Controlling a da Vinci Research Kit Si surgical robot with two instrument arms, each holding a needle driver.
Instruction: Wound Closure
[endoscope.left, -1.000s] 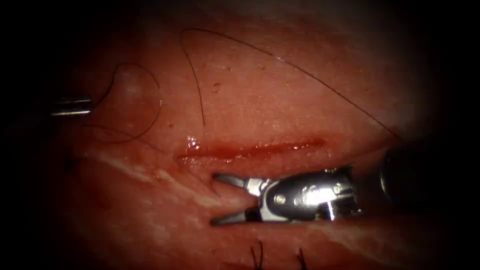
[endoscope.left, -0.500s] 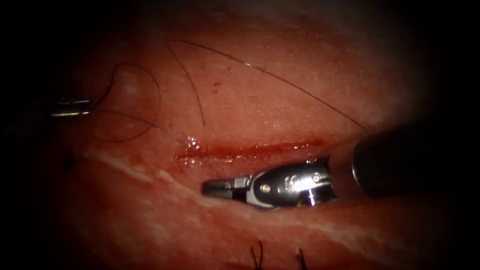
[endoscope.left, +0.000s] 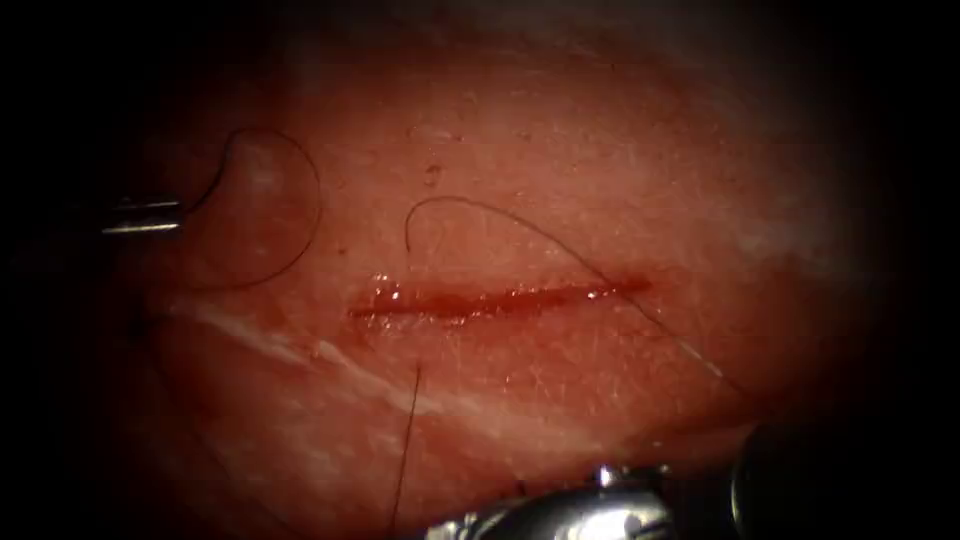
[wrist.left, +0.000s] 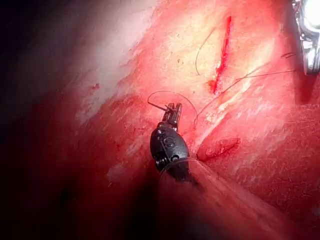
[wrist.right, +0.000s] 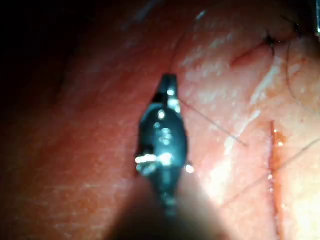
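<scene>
Tissue (endoscope.left: 600, 180): pink-red pork belly, glossy, with a pale whitish streak running below the cut. Cut (endoscope.left: 495, 298): narrow horizontal slit at centre, wet with red fluid (endoscope.left: 385, 292) pooled brightest at its left end, edges unclosed. Thread (endoscope.left: 520, 225): thin and dark; one strand arcs above the cut and crosses its right end toward lower right, another rises from the lower edge to enter the tissue just below the cut, and a loop lies well left of the cut, running to the left claw (endoscope.left: 150, 213). Left claw: silver tip at far left; in its wrist view (wrist.left: 172, 111) the jaws are together, clamped on the thread. Right claw (endoscope.left: 560, 515): silver body at the lower edge below the cut; in its wrist view (wrist.right: 168, 82) the jaws look closed, with thread meeting the tip, so seemingly gripping thread. Needle: cannot tell where it lies.
</scene>
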